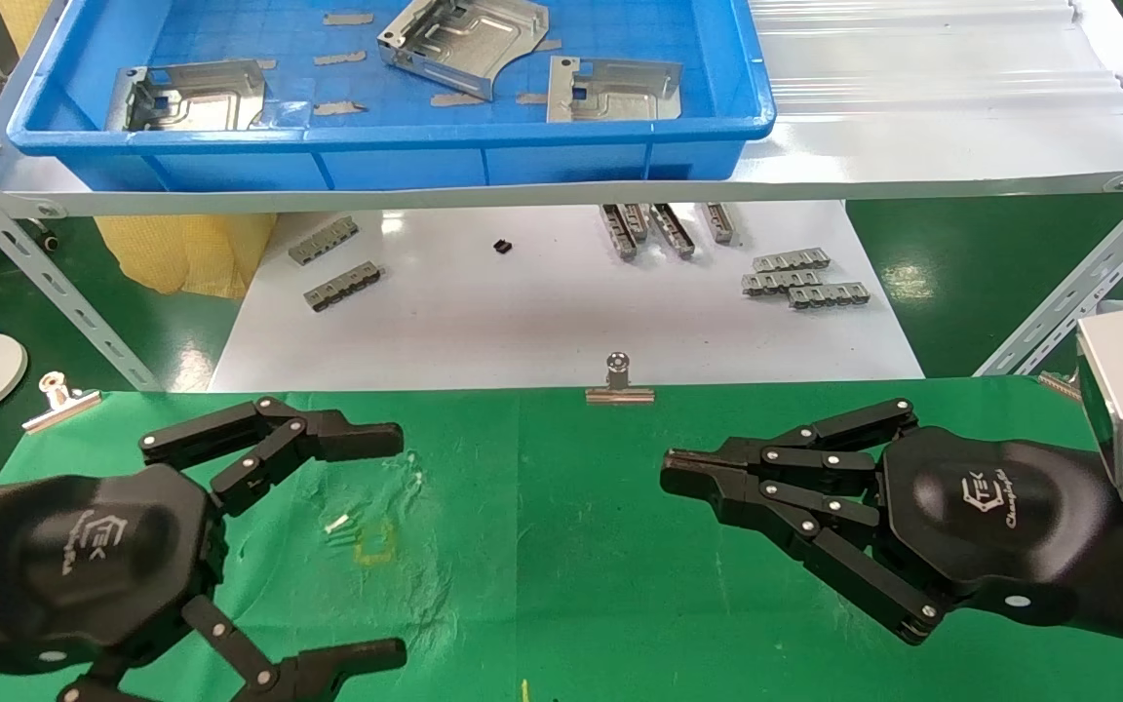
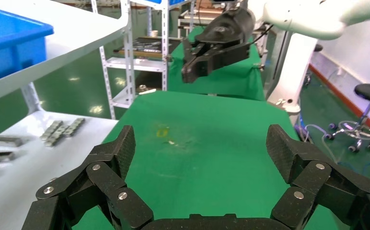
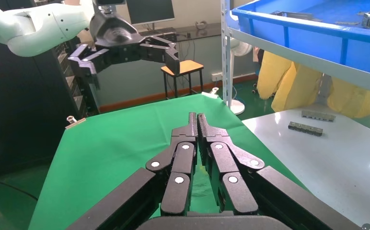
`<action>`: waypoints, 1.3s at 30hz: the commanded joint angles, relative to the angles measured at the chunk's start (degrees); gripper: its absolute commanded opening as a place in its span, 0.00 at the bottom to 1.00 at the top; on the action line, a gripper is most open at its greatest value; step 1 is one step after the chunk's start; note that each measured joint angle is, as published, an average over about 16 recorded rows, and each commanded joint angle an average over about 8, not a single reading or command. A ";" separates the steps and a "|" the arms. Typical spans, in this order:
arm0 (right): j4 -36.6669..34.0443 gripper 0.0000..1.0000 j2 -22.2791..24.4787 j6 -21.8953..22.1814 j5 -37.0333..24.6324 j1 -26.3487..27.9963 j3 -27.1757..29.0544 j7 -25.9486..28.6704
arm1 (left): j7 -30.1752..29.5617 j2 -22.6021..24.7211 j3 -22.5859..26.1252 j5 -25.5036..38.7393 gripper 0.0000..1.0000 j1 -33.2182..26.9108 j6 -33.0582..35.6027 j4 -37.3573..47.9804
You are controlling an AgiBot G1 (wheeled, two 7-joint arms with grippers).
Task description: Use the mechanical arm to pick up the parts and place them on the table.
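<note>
Left gripper (image 1: 381,546) spread, right gripper (image 1: 671,470) closed empty, above green table (image 1: 561,585); parts (image 1: 459,39) beyond in blue bin (image 1: 396,146).

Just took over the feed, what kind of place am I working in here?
Likely a factory parts-handling cell: stamped metal parts in a blue bin on a steel shelf, green-clothed table below.

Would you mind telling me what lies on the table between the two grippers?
In the head view, only bare green table separates the left gripper from the right gripper; a faint yellow mark and white flecks sit by the left one.
</note>
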 commanded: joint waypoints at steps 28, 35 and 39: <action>0.00 0.00 0.00 0.00 0.00 0.00 0.00 0.00 | 6.02 39.10 15.22 37.06 0.63 -50.00 -39.07 64.25; 0.00 0.00 0.00 0.00 0.00 0.00 0.00 0.00 | 3.75 41.64 16.02 37.96 0.00 -51.64 -41.63 69.16; 0.00 0.00 0.00 0.00 0.00 0.00 0.00 0.00 | 1.91 41.91 16.28 37.98 0.00 -51.59 -42.12 69.32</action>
